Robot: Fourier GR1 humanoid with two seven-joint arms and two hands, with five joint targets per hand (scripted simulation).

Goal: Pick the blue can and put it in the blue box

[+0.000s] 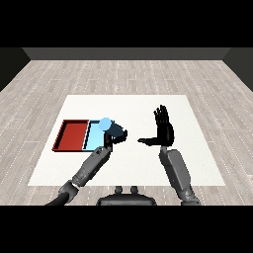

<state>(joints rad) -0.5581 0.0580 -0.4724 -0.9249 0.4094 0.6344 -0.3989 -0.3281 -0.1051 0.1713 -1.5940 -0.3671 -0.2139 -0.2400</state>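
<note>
Two trays lie side by side on the white table [197,148], one red tray [70,135] and one light blue tray [92,136], and they touch along one edge, the red one at nine o'clock of the blue. We count a single blue can [105,123], two hands and nothing else loose on the table.

We see the can held in the left hand [114,133], whose dark fingers curl round its lower part, so only the pale blue top shows clearly. The can sits over the blue tray's right edge, toward the tray's two o'clock corner; we cannot tell whether its base touches the tray or hangs above it. The left forearm [91,165] comes in from about seven o'clock and covers the tray's lower right corner.

Our right hand [163,129] stands at three o'clock of the can, well apart from it, palm turned toward the left hand. Its fingers are straight and point to twelve o'clock, the thumb sticks out toward nine o'clock, and it holds nothing. Bare table lies between the two hands. The red tray holds nothing we can see.
</note>
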